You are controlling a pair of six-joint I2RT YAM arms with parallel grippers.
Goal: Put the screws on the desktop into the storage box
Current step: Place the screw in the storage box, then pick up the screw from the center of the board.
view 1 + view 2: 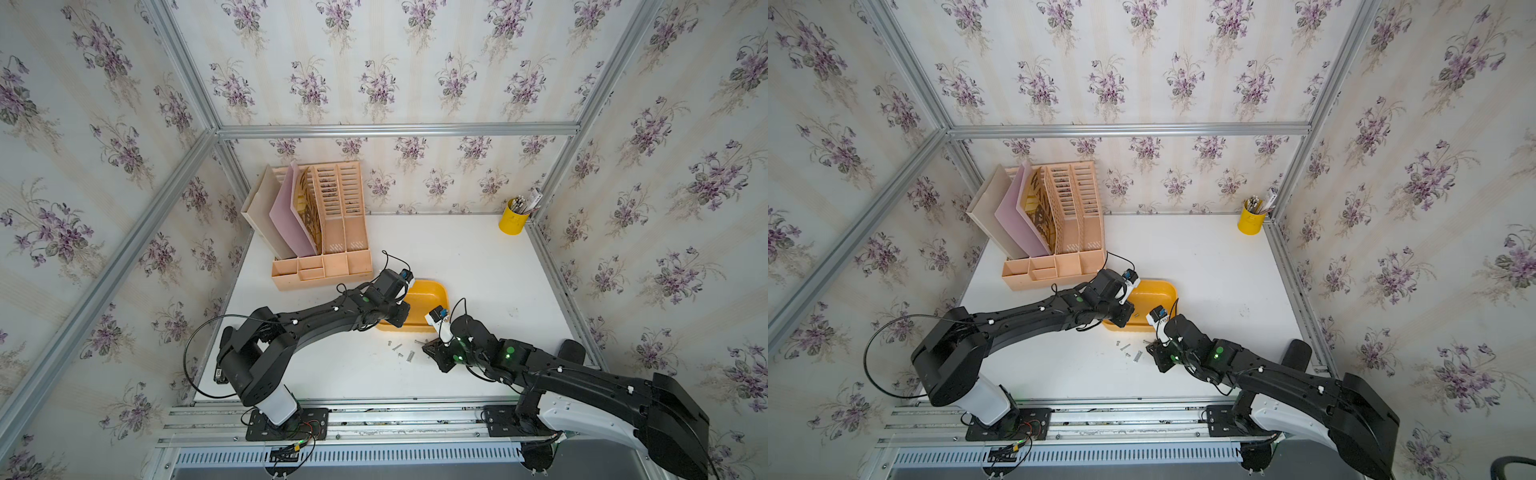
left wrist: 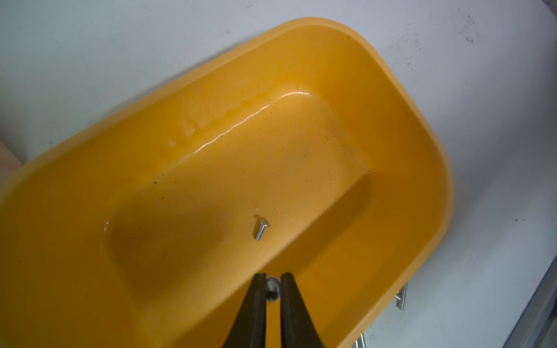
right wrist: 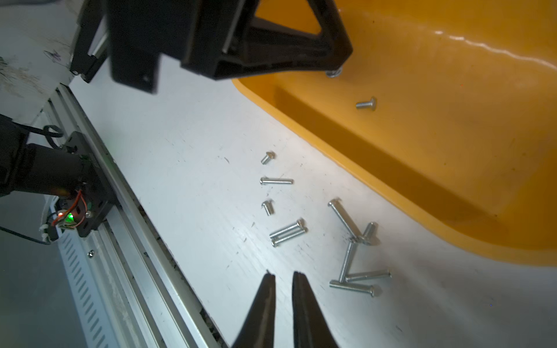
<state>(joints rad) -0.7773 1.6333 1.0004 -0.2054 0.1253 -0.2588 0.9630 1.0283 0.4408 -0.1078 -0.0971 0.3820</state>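
Observation:
The yellow-orange storage box sits mid-desktop. My left gripper hangs over the box's inside, near its front wall, shut on a small silver screw pinched between its fingertips. A short screw lies on the box floor. Several loose screws lie on the white desktop just in front of the box. My right gripper hovers low beside them, jaws a narrow gap apart with nothing between.
A peach slatted file organizer stands at the back left, close behind my left wrist. A yellow pen cup sits in the back right corner. The aluminium front rail runs close to my right gripper.

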